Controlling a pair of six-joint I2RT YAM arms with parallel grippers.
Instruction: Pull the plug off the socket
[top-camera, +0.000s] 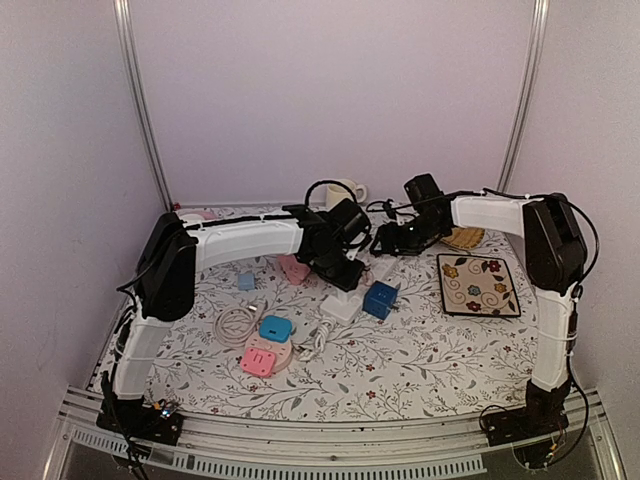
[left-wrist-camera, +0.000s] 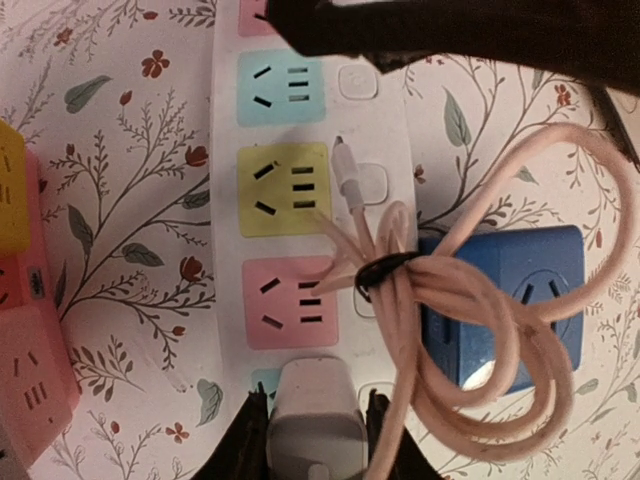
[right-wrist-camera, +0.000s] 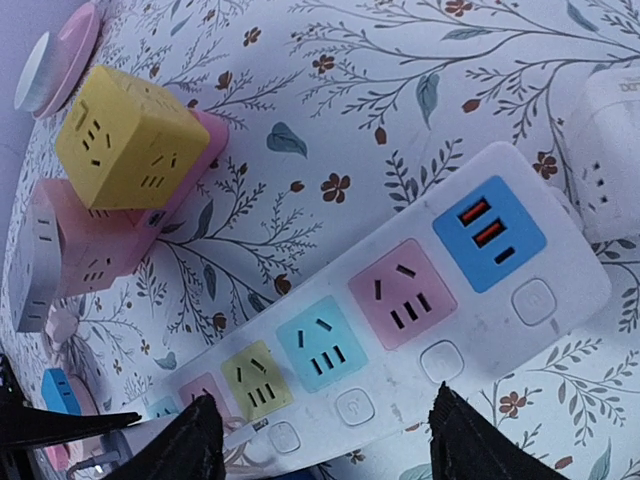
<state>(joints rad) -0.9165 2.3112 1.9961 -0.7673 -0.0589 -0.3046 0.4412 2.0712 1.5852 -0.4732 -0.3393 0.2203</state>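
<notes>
A white power strip (left-wrist-camera: 225, 200) with coloured sockets lies on the flowered cloth, seen from above as a white bar (top-camera: 343, 305). A white plug (left-wrist-camera: 312, 410) sits in the socket at the strip's near end in the left wrist view. My left gripper (left-wrist-camera: 315, 432) is shut on that plug, one black finger on each side of it. My right gripper (right-wrist-camera: 330, 440) is open and straddles the same strip (right-wrist-camera: 572, 262) near its light blue and yellow sockets. From above, the two grippers (top-camera: 348, 275) (top-camera: 392, 243) hang close together over the strip.
A coiled pink cable (left-wrist-camera: 480, 330) tied with a black band drapes over the strip and a blue cube socket (left-wrist-camera: 510, 300). Yellow (right-wrist-camera: 130, 140) and pink (right-wrist-camera: 90, 250) cube sockets stand beside the strip. A flowered tile (top-camera: 477, 284), a mug (top-camera: 345, 192) and more adapters (top-camera: 265, 345) lie around.
</notes>
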